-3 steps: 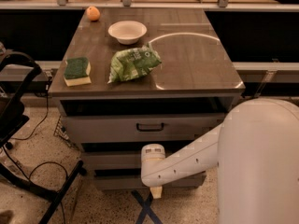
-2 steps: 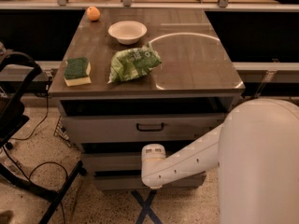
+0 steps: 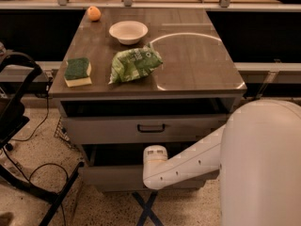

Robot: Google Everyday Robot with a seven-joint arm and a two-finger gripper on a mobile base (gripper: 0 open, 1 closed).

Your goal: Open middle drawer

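Observation:
The grey cabinet has its top drawer (image 3: 113,128), with a black bar handle (image 3: 150,127), slightly out. Below it the middle drawer (image 3: 110,177) shows a narrow grey front, standing out from the cabinet with a dark gap above it. My white arm reaches in from the right. Its wrist (image 3: 155,157) sits right in front of the middle drawer's centre. My gripper is at the middle of that front, hidden under the wrist, as is the drawer's handle. The lowest drawer is hidden.
On the cabinet top lie a green sponge (image 3: 77,71), a green bag (image 3: 135,64), a white bowl (image 3: 128,31) and an orange (image 3: 94,13). A black stand with cables (image 3: 19,126) is at the left. Blue tape (image 3: 146,210) marks the floor.
The middle drawer's front has come out towards me and now sits lower and wider in view, with a dark gap above it. The wrist has stayed at its centre.

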